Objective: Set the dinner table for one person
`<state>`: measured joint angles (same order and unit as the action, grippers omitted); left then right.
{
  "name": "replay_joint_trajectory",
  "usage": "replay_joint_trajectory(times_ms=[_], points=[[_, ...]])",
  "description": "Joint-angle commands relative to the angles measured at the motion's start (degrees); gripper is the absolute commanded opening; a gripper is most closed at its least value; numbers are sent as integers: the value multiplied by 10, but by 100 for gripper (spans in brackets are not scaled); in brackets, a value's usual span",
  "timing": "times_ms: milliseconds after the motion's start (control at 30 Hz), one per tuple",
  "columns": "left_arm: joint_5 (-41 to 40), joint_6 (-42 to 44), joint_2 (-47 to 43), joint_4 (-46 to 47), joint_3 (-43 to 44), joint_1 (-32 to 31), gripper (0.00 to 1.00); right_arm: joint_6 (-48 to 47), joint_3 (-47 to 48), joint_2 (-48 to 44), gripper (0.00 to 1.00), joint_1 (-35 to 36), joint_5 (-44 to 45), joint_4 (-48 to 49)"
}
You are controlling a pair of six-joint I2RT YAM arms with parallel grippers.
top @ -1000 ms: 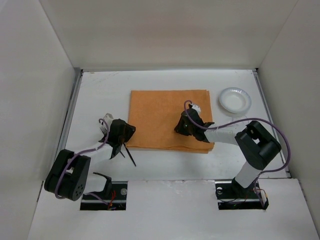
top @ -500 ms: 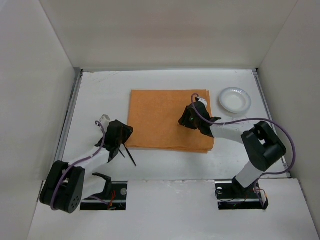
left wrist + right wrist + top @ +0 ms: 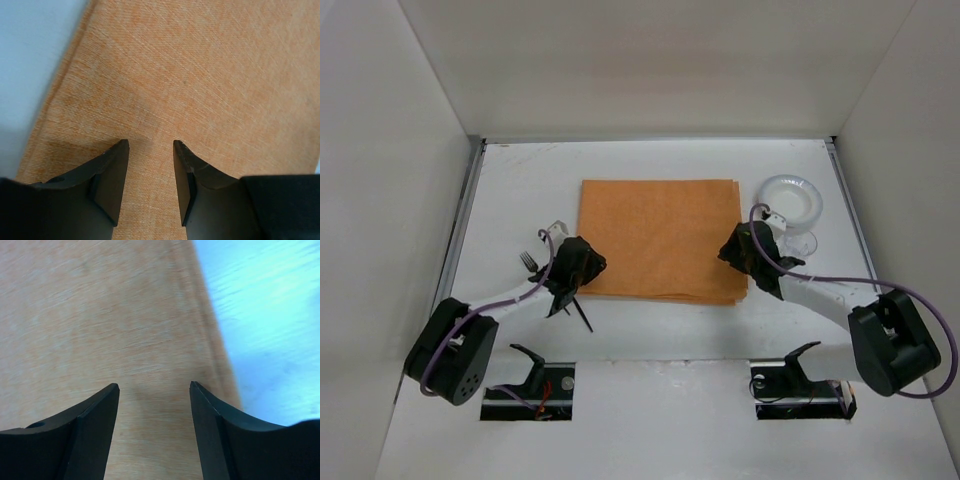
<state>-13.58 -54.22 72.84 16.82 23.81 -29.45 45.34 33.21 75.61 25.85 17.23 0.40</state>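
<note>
Desk [image 3: 520, 180], top view: orange mat [image 3: 655, 235] lies between left tool [image 3: 582, 264] and right tool [image 3: 735, 250]. White bowl [image 3: 792, 200] sits just beyond right tool, fork [image 3: 528, 262] just left of left tool.
Left wrist: jaws parted, empty, mat directly beneath.
Right wrist: jaws parted, empty, mat edge beneath, bare desk to its right.
Judgement: one tool at each mat side, probably to square it.

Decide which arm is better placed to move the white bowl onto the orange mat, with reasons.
Right. The right gripper, open, hovers at the orange mat's right edge next to the white bowl; the left gripper is across the mat, by the fork.
</note>
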Motion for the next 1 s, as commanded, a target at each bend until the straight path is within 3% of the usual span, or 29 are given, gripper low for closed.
replay_joint_trajectory(times_ms=[0,233,400,600,733,967], points=[[-19,17,-25,-3,6,18,39,15,4,-30,65,-8,61,-17],[-33,24,-45,-44,5,39,39,64,13,-34,64,-8,25,-66],[-34,18,-52,-51,-17,89,42,143,-53,-112,62,10,60,-90],[-26,35,-52,-71,12,112,44,213,-75,-209,61,75,107,-207],[-32,49,-39,-71,7,121,44,240,-85,-203,61,92,105,-236],[1,55,-13,-43,0,110,42,263,-83,-176,51,105,84,-218]])
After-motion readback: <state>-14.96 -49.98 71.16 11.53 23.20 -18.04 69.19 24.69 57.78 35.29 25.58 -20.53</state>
